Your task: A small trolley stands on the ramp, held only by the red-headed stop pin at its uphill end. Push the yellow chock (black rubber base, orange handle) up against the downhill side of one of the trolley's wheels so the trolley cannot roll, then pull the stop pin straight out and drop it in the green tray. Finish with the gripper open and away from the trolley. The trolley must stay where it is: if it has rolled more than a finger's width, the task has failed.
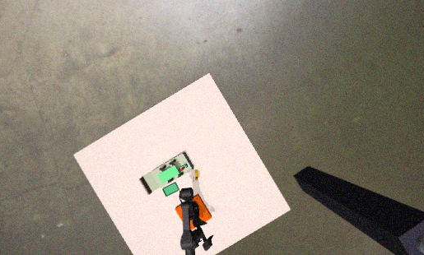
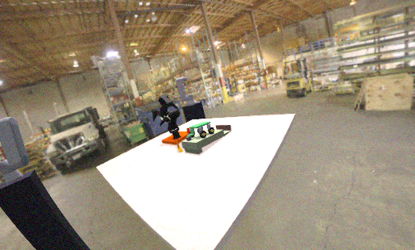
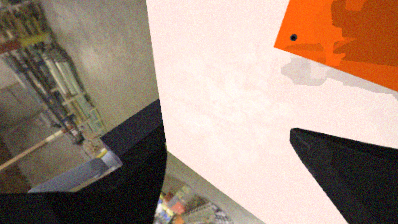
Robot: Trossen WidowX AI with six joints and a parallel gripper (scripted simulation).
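Note:
The green trolley [image 1: 169,174] [image 2: 200,125] stands on the pale ramp [image 1: 151,180] [image 2: 208,142]. The red-headed stop pin [image 1: 182,169] [image 2: 188,131] is at the trolley's uphill end. The yellow chock [image 1: 196,174] [image 2: 180,148] is on the table, off the ramp and beside its uphill end; its black base is too small to make out. The green tray [image 1: 170,189] lies beside the ramp and looks empty; the ramp hides it in the exterior view. My gripper [image 3: 227,142] is open, with nothing between the fingers. It is raised on the arm's base side, well away from trolley, pin and chock.
The orange base plate [image 1: 204,209] [image 2: 172,139] [image 3: 310,30] of the arm sits on the white table [image 1: 121,164] [image 2: 187,189] [image 3: 220,90], near the tray. A dark end wall [image 1: 146,186] [image 2: 223,127] stands at the ramp's low end. The table edge shows in the wrist view.

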